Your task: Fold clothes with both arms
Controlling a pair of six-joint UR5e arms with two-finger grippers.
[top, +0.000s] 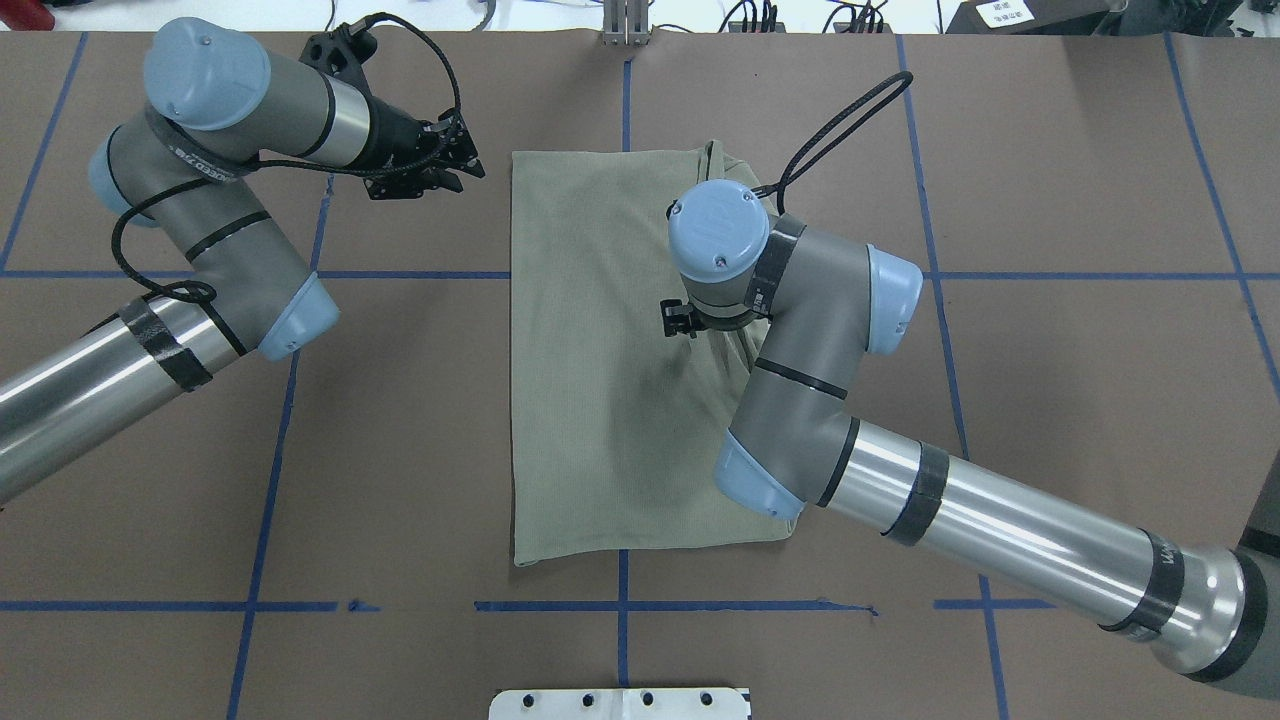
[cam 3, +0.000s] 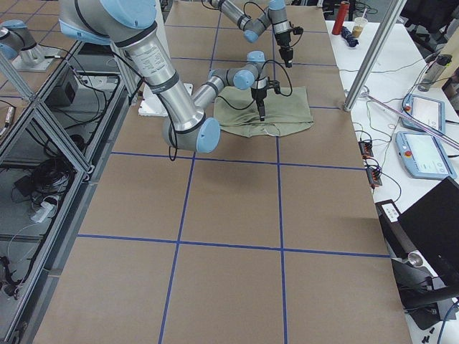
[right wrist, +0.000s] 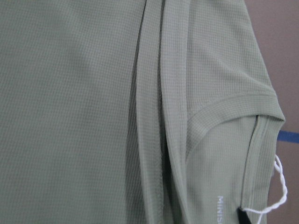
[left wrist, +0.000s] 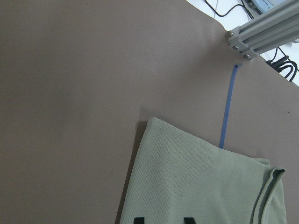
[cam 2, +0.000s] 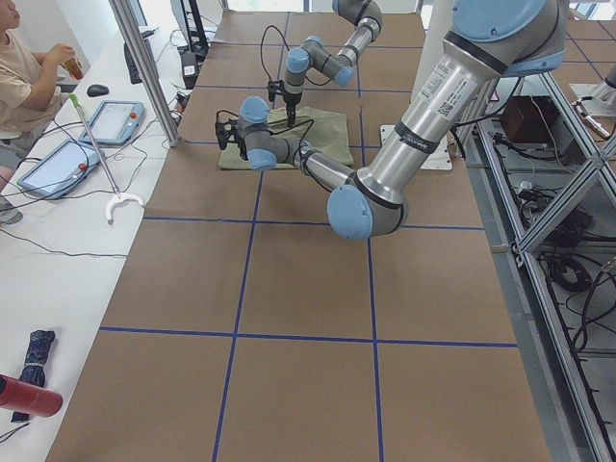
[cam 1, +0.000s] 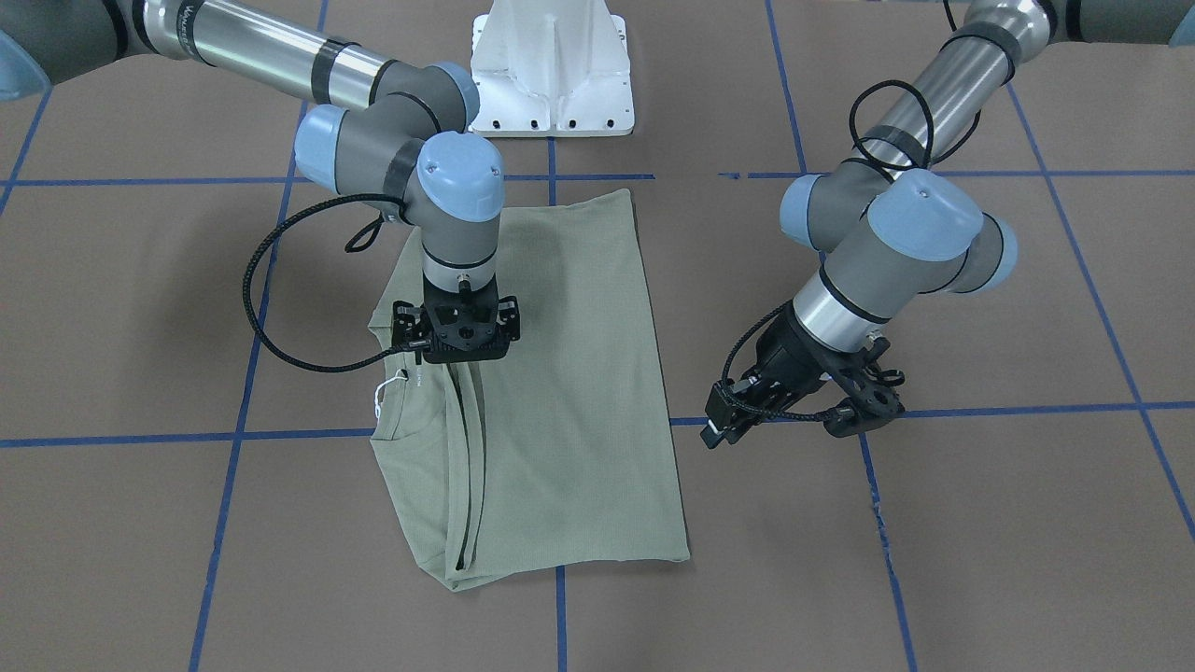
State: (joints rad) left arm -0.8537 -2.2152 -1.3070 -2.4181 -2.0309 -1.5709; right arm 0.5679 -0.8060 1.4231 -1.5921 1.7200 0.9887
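Sage on brown.
Shirt [cam 1: 560, 373] pale sage-green, finely waffle-knit; bench [cam 1: 980, 560] brown with blue grid lines; left arm [cam 1: 934, 103] and right arm [cam 1: 252, 51] silver-grey, light-blue caps.

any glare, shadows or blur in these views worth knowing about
Overhead exterior: bright glare streaks on the right arm's silver tube, and its soft shadow darkens the shirt. Exterior front-facing: the same soft shadow falls on the shirt. Right wrist-mounted: very close but sharp, knit weave clear. Left wrist-mounted: evenly lit and in focus.
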